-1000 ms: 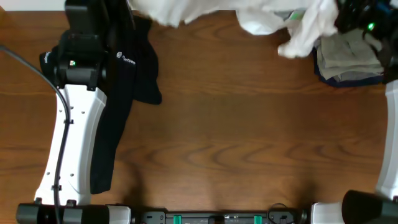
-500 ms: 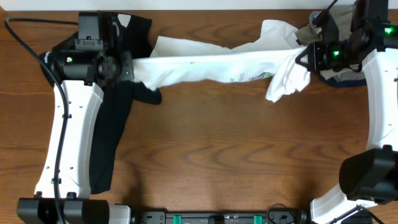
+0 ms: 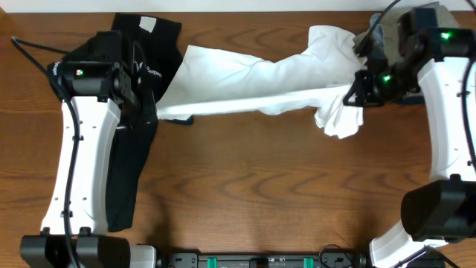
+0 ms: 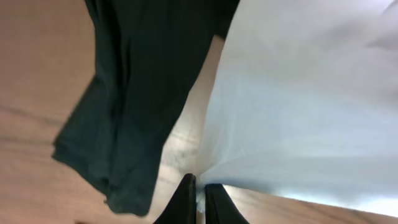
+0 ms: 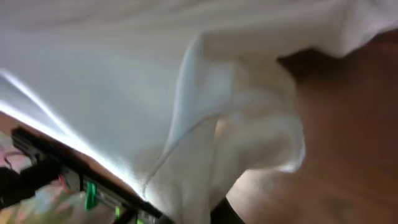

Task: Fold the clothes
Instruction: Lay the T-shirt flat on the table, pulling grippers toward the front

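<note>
brown wood-grain table (image 3: 260, 193), pale strip along far edge (image 3: 245, 4)

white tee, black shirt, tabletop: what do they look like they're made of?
The large white short-sleeved T-shirt looks like a soft matte knit, likely cotton jersey: it sags and bunches in loose folds. The black short-sleeved shirt looks like a similar thin matte fabric that drapes limp; the fibre is unclear. The brown table looks like wood or wood-look laminate, smooth with a slight sheen and a visible grain pattern.
</note>
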